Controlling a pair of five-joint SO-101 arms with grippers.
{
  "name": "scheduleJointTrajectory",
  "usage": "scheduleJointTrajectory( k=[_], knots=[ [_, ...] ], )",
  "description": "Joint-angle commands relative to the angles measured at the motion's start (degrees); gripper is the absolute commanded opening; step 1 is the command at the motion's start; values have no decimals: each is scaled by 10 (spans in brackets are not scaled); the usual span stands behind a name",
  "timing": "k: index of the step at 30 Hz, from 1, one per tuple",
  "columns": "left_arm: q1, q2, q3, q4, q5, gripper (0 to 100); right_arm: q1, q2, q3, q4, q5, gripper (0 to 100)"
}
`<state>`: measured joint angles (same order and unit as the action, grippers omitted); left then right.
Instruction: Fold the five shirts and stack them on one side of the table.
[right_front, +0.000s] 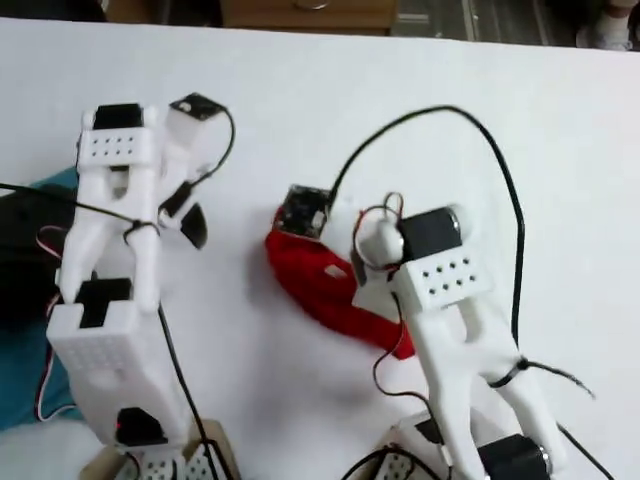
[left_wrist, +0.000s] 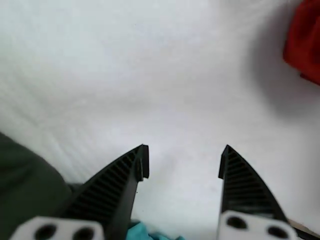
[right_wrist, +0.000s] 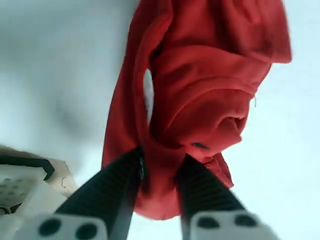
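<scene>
Fabric of the red shirt (right_wrist: 200, 100) is pinched between the jaws of the right claw (right_wrist: 160, 165), which has closed on a bunched fold. The shirt lies crumpled in a curved heap on the white desk (right_front: 300, 100), between the two arms. To fold it well, I judge this grip should first lift the cloth and draw it out flat, since creasing a heap would only tangle it. The left claw (left_wrist: 182, 160) hangs open over bare desk near the shirt, free to pin an opposite edge. A teal shirt (right_front: 30, 370) and a dark shirt (right_front: 18, 250) lie at the desk's left edge, likely the stacking side.
</scene>
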<state>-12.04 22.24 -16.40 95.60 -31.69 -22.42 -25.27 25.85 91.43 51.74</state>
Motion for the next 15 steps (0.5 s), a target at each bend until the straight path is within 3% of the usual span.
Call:
scheduleJointTrajectory(
  k=[1,4,11,15],
  knots=[
    [-29,-6,-6,-3,4,247,24,-25,18,-45,7,280],
    [-56,-6,-6,-4,2,247,29,-24,11,-100,6,389],
    [-75,-5,-1,-2,1,247,24,100,-56,-268,-144,397],
    [-75,-5,-1,6,3,247,-15,265,-153,-241,-160,397]
  ],
)
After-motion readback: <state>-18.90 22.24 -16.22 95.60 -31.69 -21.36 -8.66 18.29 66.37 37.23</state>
